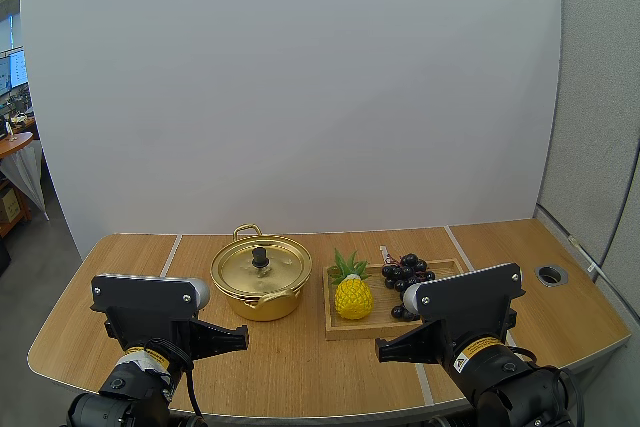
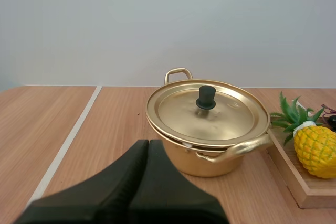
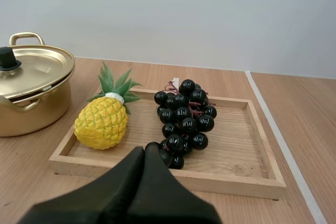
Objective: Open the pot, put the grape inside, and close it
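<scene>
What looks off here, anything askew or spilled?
The lid looks slightly crooked on the pot: toward the near handle a gap shows between its rim and the pot's. Nothing is spilled or damaged; the grapes and a pineapple lie in the wooden tray beside the pot.

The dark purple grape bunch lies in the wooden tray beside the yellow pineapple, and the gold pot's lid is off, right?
No: the left wrist view shows the gold lid on the gold pot. The dark grape bunch does lie in the wooden tray beside the yellow pineapple.
</scene>
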Tool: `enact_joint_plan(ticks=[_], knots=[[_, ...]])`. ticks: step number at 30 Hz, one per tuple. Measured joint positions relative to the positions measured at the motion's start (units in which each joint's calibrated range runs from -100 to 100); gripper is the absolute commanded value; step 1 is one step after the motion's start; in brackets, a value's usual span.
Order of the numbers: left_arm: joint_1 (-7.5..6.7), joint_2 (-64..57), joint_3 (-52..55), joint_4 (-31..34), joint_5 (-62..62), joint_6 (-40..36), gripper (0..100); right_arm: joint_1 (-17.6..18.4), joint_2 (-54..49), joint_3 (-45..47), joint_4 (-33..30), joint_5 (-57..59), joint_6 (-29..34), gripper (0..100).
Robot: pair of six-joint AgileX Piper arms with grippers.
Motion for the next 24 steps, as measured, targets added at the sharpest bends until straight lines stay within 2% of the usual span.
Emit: enact_joint_plan(ticks=[24], knots=[[0.0, 0.0, -0.41, 0.0, 0.54, 0.4, 0, 0.0, 0.0, 0.0, 0.12, 0.0, 0.0, 0]])
